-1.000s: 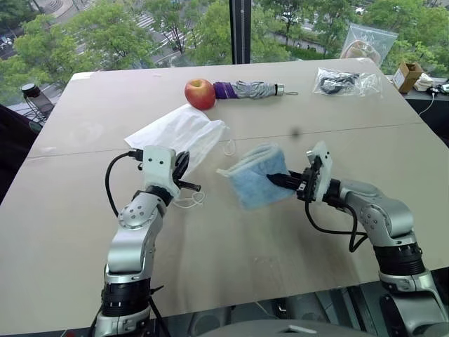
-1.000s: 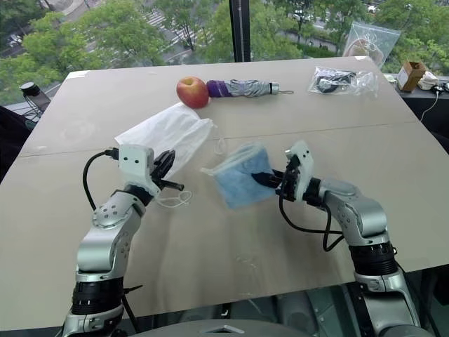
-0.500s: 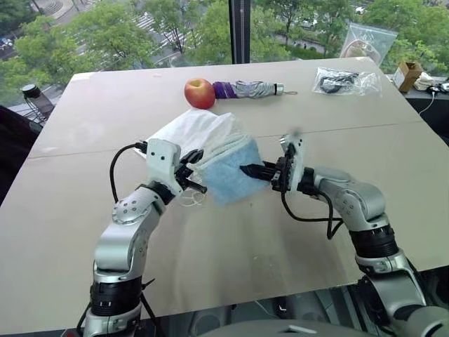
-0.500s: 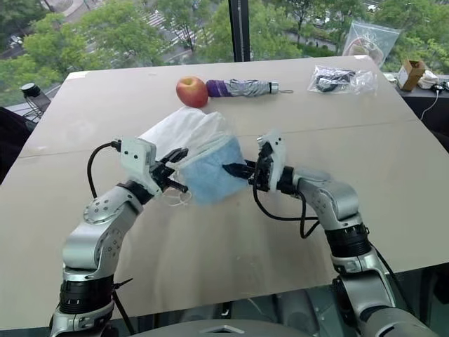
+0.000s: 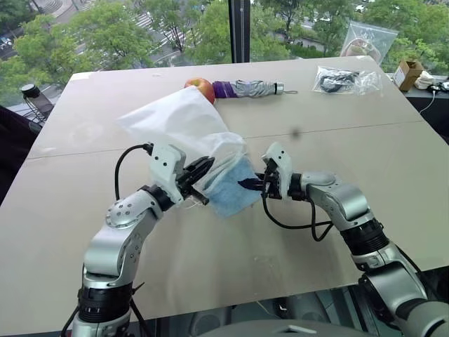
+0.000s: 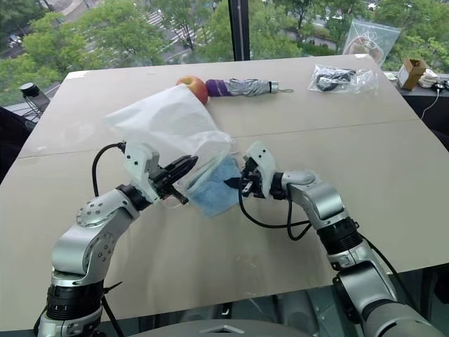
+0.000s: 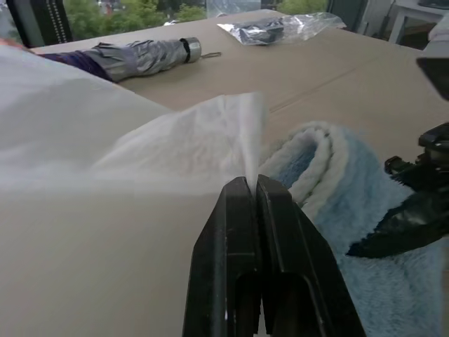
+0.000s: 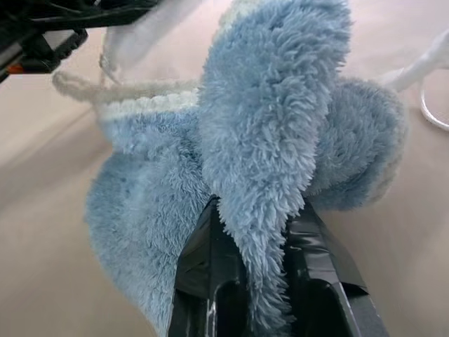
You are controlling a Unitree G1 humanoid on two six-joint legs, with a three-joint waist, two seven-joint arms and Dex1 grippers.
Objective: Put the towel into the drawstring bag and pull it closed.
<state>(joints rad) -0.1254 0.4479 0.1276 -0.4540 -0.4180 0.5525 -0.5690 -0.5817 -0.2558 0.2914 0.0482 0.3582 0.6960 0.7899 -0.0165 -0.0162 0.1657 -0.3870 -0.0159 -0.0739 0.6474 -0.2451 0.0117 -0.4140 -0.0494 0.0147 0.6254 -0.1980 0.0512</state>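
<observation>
Fingers of the left gripper (image 7: 249, 184) are pinched tight on the drawstring bag's (image 5: 184, 126) thin edge, the white pouch billowing up over the table (image 5: 84, 232). Beside it, the right gripper (image 8: 254, 217) is clamped on a fold of the fluffy blue towel (image 5: 230, 189), pressed at the bag's mouth.
</observation>
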